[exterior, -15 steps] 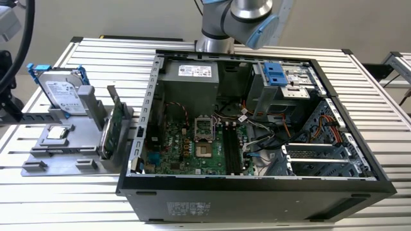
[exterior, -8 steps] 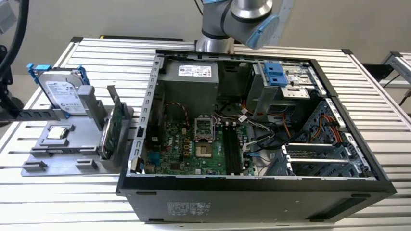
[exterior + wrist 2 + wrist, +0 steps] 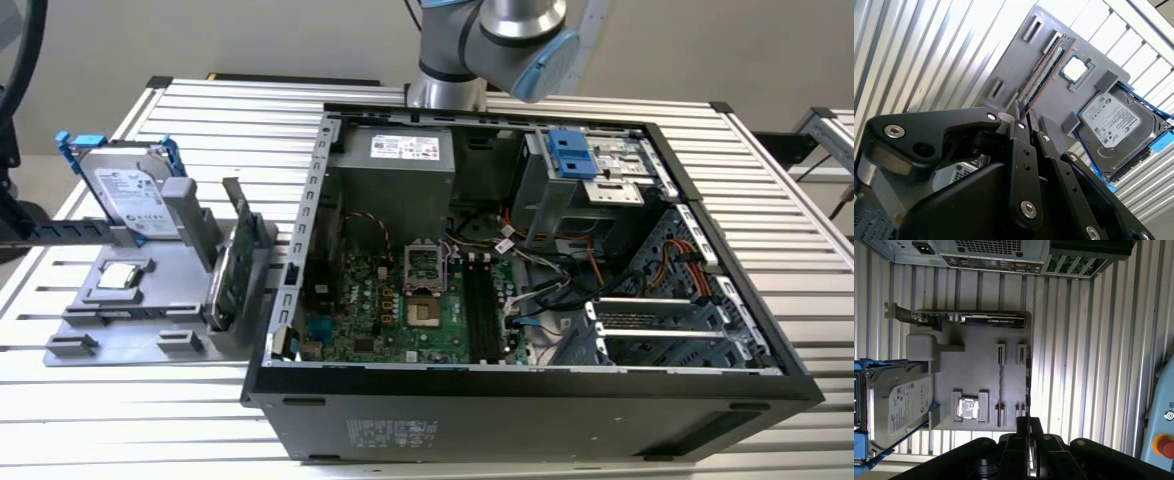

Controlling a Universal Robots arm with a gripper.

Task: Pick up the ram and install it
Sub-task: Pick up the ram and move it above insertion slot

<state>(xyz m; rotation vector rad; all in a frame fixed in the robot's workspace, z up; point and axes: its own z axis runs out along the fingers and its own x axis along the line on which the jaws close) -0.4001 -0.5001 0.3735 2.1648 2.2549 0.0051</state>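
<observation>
empty hand (image 3: 1029,420), fingers (image 3: 1022,432) together, over the gray holder (image 3: 979,365) on the table (image 3: 1079,365), one ram (image 3: 1000,385) standing on edge in the holder near the fingertips, untouched, beside one processor (image 3: 968,407), one hard drive (image 3: 901,405), one expansion card (image 3: 984,319), one open computer case (image 3: 534,410) nearby

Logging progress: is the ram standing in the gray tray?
Yes, in the second wrist view the ram stands on edge in the gray tray.
</observation>
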